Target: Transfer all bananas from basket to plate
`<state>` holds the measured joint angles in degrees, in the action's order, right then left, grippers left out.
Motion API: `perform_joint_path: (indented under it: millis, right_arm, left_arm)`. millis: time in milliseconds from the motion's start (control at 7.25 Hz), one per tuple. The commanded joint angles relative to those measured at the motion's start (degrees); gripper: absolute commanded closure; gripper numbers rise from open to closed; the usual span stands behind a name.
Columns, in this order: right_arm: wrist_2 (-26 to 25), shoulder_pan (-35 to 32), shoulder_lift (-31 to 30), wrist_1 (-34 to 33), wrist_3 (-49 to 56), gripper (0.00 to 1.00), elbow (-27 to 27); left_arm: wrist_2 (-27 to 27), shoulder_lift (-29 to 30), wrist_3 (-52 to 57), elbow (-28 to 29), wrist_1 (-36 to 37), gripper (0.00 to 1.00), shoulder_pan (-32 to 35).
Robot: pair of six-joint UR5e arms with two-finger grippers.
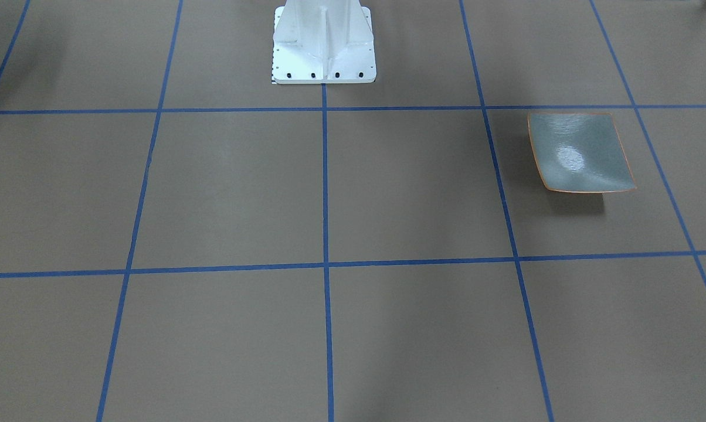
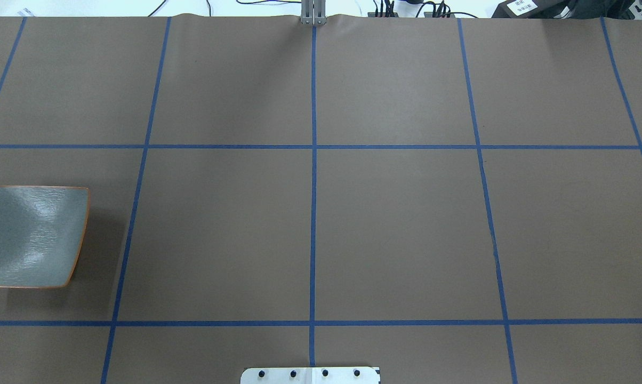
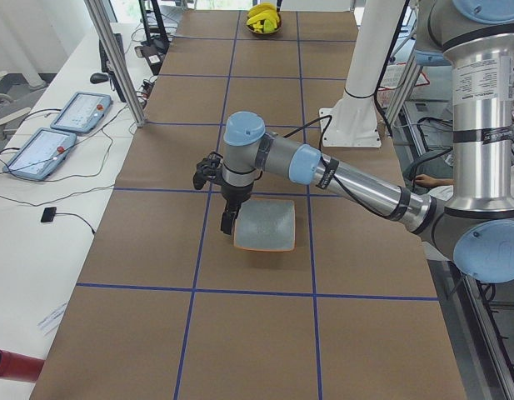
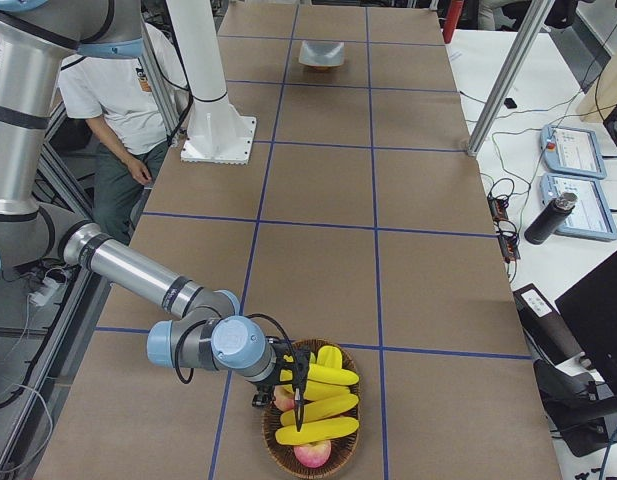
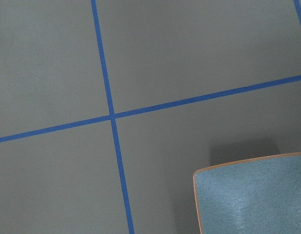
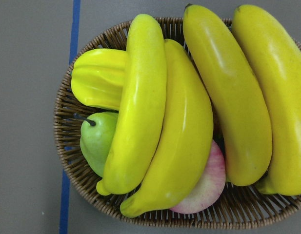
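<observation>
1. Four bananas [image 6: 179, 126] lie packed side by side in one round wicker basket [image 6: 67, 146], at the end of the table [image 2: 395, 224] on the robot's right.
2. One square grey-green plate [image 2: 33, 234] with a thin orange rim sits at the opposite end, well apart from the basket.
3. Sharing the basket, partly under the bananas, are one green pear [image 6: 96, 141], two pink-red round fruits [image 6: 204, 185] and one ribbed yellow fruit [image 6: 96, 78].
4. The right gripper [image 4: 296, 400] hangs just over the bananas, and the left gripper [image 3: 228, 221] hovers at the plate's edge. Each shows only in a side view, with the fingers spread.
5. The overhead and front-facing views show the plate and the blue tape grid, but neither the basket nor either gripper. Only the right wrist and exterior right views let the fruit be counted. The left wrist view catches just one plate corner.
6. One person in a white shirt [image 4: 123, 100] stands beside the table, seen only in the exterior right and left views.
</observation>
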<state>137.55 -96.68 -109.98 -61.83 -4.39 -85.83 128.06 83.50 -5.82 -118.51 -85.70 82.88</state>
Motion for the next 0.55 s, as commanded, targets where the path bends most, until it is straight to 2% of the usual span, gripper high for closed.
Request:
perform_joint_path:
  millis: [0,414]
  right_arm:
    - [0.44,0.00,1.08,3.97,-0.97,0.17,3.99]
    - [0.53,0.00,1.78,4.17,-4.22,0.18,4.01]
  left_arm:
    - [0.00,0.00,0.02,0.21,0.01,0.01,0.00]
    - [0.00,-0.09,0.02,-0.05,0.01,0.01,0.09]
